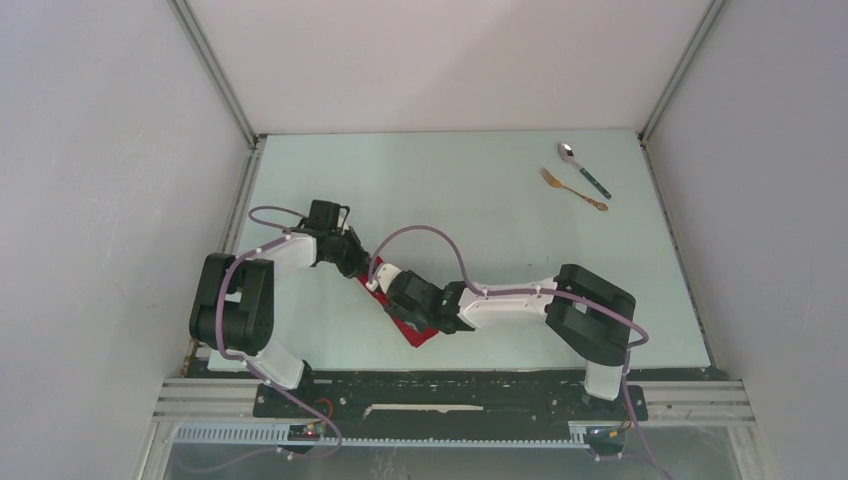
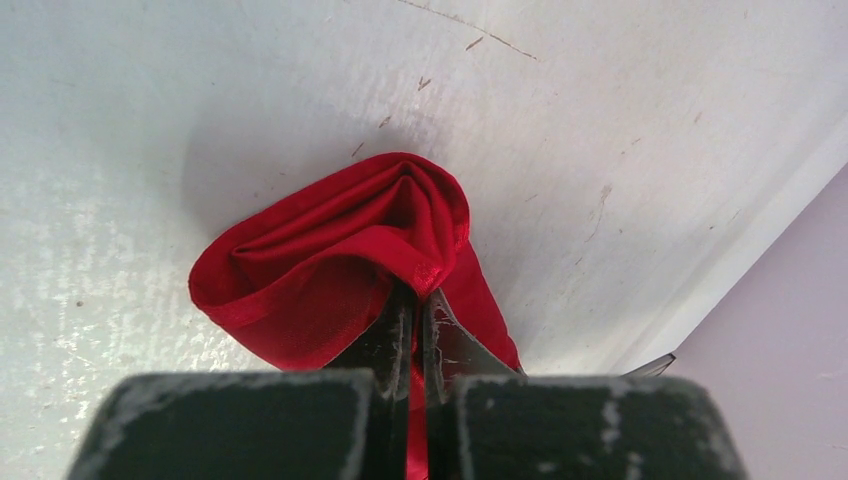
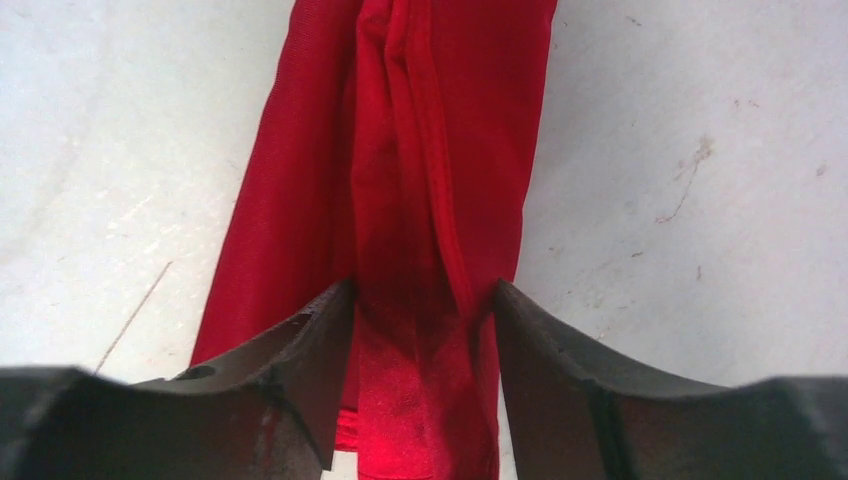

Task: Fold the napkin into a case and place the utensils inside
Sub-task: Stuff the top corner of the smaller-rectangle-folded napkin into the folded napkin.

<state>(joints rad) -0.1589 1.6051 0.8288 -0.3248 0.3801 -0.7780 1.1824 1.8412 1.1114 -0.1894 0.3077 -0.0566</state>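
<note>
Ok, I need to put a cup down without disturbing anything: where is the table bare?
Bare: the far left and middle of the table, between the napkin and the back wall; also the right side, between the fork and spoon and the right arm. Crowded: near centre, where the left arm meets it over the napkin.

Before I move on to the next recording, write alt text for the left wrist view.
The left gripper, jaws shut, pinches a bunched edge of the red napkin, which loops out ahead of it in a rounded, layered fold over the scuffed white table. The table's edge and a pale wall show at right.
</note>
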